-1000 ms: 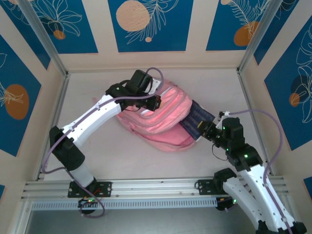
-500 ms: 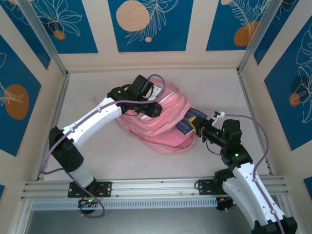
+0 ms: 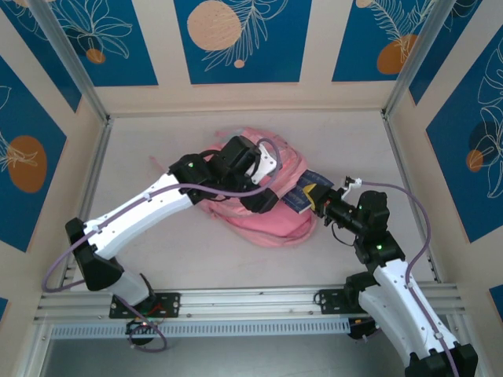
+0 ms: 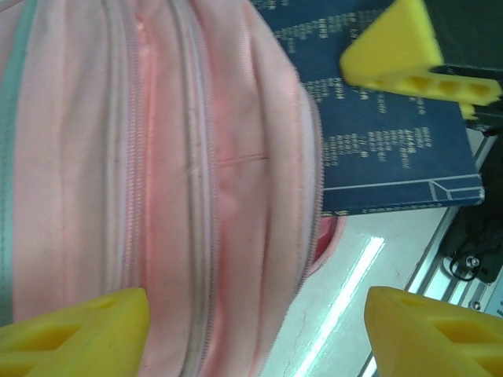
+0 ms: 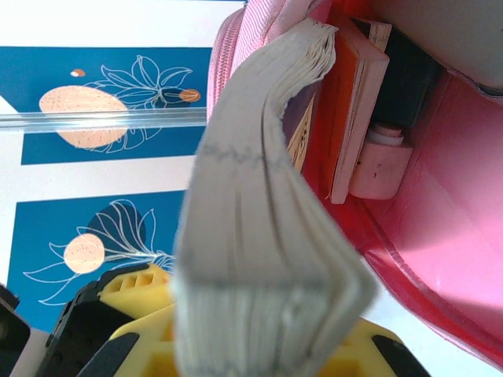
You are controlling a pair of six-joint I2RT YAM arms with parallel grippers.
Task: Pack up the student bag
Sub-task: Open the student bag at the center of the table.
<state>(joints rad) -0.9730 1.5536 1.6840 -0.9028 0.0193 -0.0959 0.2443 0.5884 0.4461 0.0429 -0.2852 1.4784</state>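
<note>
From above, my left gripper (image 3: 263,202) and its arm cover much of the soft pink fabric backpack (image 3: 271,228). The dark blue printed book (image 3: 299,202) has its far end hidden inside the backpack; its pages (image 5: 259,236) blur near my right wrist camera.

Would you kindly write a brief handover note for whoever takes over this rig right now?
Left tool: open, hovering over the student bag, gripping nothing.
Right tool: shut on the dark blue book, at the bag's opening.
Done: the blue book is partly under the bag's zip edge; an orange-covered book sits inside.
Left: push the blue book fully in, release it, then probably zip the bag.
</note>
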